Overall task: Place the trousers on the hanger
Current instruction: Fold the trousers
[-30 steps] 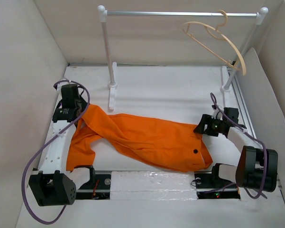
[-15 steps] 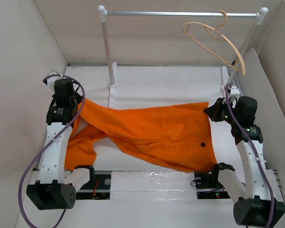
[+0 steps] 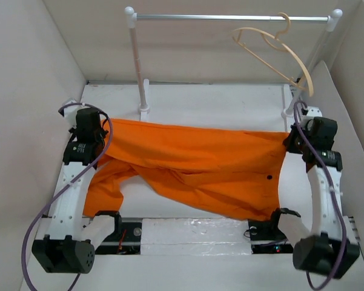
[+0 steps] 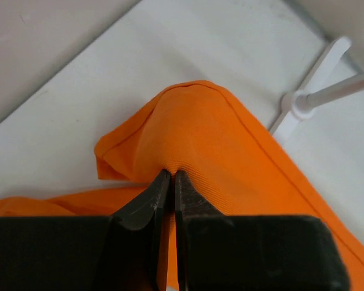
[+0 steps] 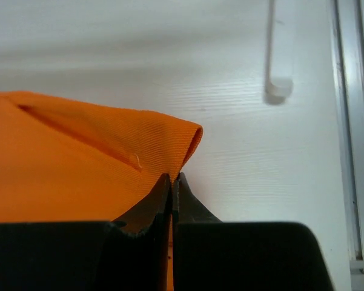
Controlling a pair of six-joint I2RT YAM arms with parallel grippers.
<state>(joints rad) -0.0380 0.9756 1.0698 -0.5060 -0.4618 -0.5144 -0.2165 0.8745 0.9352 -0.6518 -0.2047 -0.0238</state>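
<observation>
- The trousers [image 3: 194, 163] are spread wide between the two grippers. Their upper edge runs in a nearly straight line from one gripper to the other, and the rest of the cloth falls toward the arm bases.
- One leg is folded down on the near side of the left gripper [image 4: 171, 176].
- The left gripper is clamped on a corner of the trousers. Its fingers are pressed together, and a hump of orange fabric bulges up just beyond the tips.
- The right gripper [image 5: 172, 177] is pinched tight on the opposite corner. The fabric fans out to its left, and bare white table [image 5: 260, 157] lies to its right.
- A small dark button [image 3: 269, 177] sits on the cloth near the right gripper, toward the bases.
- The hanger [image 3: 277, 53] hangs tilted by its hook from the silver rail [image 3: 230, 17]. It is above and well beyond the right gripper, and well apart from the trousers.
- A white post foot [image 4: 303, 103] stands beyond the left gripper, to its right.
</observation>
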